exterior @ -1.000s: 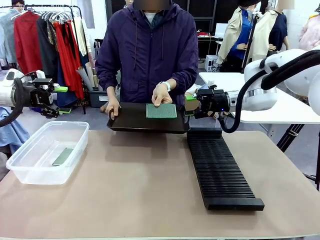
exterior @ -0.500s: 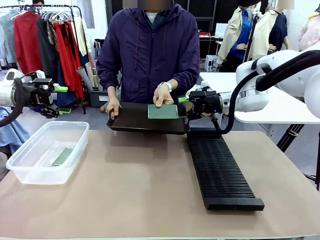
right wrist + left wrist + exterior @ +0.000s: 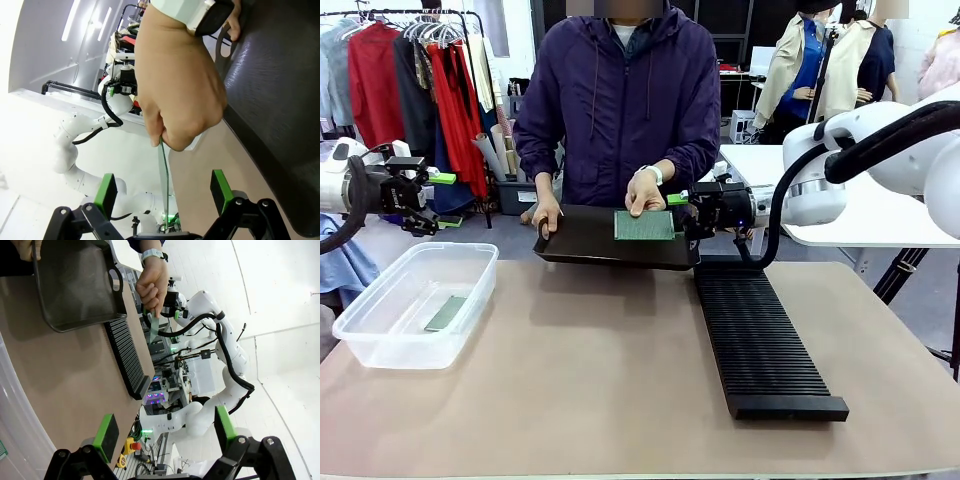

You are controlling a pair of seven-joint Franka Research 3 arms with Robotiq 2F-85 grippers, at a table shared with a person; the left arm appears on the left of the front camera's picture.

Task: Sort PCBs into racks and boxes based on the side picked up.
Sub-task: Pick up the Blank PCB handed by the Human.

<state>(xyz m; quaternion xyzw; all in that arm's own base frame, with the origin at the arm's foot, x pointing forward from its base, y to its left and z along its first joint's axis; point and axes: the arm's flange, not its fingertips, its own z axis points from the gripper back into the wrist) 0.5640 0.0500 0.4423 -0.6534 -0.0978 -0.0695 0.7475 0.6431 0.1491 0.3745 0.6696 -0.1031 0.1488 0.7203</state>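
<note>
1st PCB (image 3: 446, 313) lying in box (image 3: 370, 345), rack (image 3: 760, 340) holding none; person's hand (image 3: 180, 90) offering 2nd PCB (image 3: 164, 170) btwn spread right fingers (image 3: 105, 192) (left fingers (image 3: 106, 432) spread too).

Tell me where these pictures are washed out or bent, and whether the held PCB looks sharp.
Front view: even light, sharp, soft shadow under the tray. Left wrist view: wide-angle bent lines, background washed out. Right wrist view: left side blown white; the person's hand looms large, its PCB edge-on, a thin sharp line.
</note>
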